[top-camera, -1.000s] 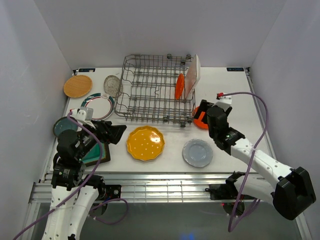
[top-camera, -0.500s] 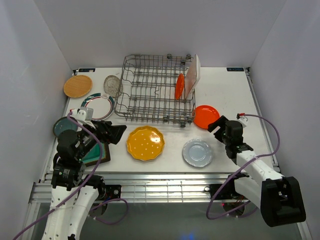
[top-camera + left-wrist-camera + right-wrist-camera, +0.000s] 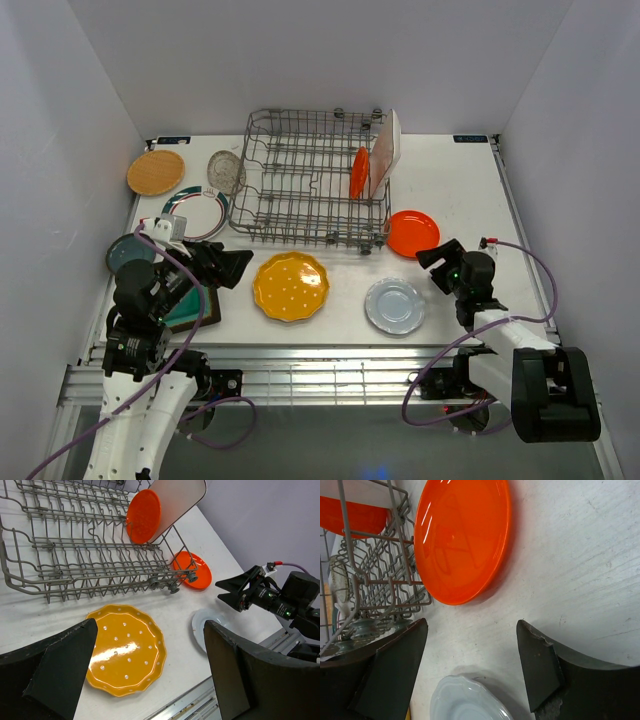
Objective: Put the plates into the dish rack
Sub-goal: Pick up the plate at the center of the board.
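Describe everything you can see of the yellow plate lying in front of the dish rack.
The yellow plate is round with a scalloped rim, glossy like glazed ceramic, dotted with small pale spots. It lies flat, face up, on the white table, in front of the dish rack but clear of it; the pale grey plate lies apart to its right. Nothing sits on it.

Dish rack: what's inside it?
The dish rack holds two plates on edge at its right end: a small orange plate and a bigger white plate. The orange one covers part of the white one.
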